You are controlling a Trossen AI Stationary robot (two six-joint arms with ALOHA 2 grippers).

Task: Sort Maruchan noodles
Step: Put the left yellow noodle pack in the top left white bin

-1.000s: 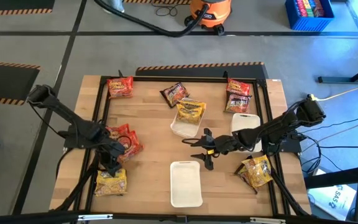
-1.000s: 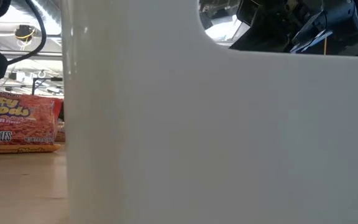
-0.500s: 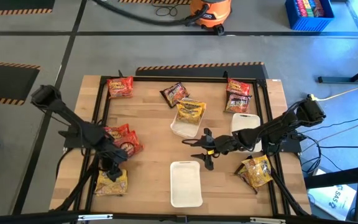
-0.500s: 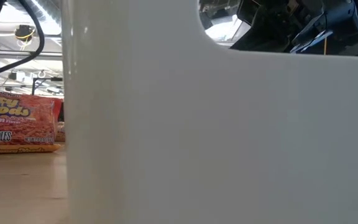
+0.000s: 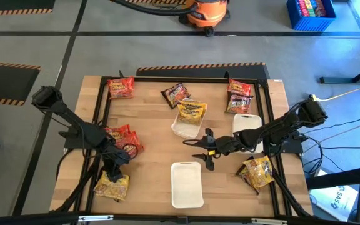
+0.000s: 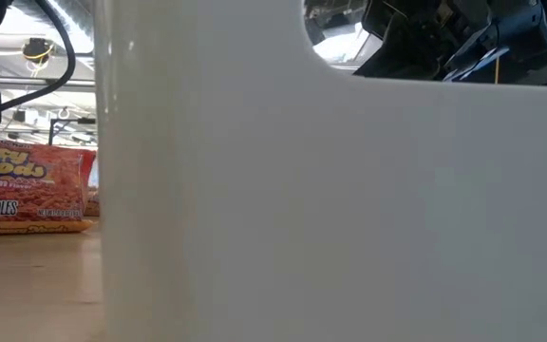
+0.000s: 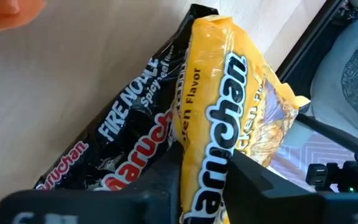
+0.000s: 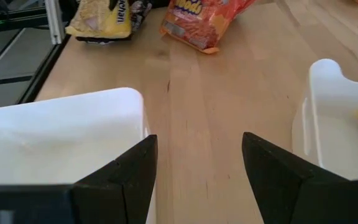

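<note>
Left gripper [image 5: 114, 171]: reaching down at the near-left corner of the table [image 5: 155, 131]; in the left wrist view its two dark fingers [image 7: 260, 186] are pinching the yellow Maruchan packet [image 7: 222, 118].
Yellow Maruchan packet, seen from above [image 5: 112, 185]: lying tilted and crumpled at the near-left, on top of a black Fire Noodle packet [image 7: 117, 149].
Right gripper [image 5: 206, 150]: hovering over the middle of the table, fingers spread and gripping nothing; bare wood is showing between them in the right wrist view [image 8: 197, 180].
White trays: one standing near-centre [image 5: 187, 184], one just beyond the right gripper with a yellow packet [image 5: 192, 112] lying half across it, one under the right arm [image 5: 246, 122].
Red packets: two lying overlapped at the left [image 5: 125, 139], just beyond the left gripper; one resting in the far-left corner [image 5: 120, 87].
Far packets: a maroon one lying far-centre [image 5: 175, 94]; a red and maroon pair sitting far-right [image 5: 239, 95].
Near-right packet [image 5: 257, 172]: a yellow one lying beside the table frame.
Low view: a white tray wall [image 6: 330, 209] is filling most of it, with a red noodle packet [image 6: 28, 187] showing at the left.
</note>
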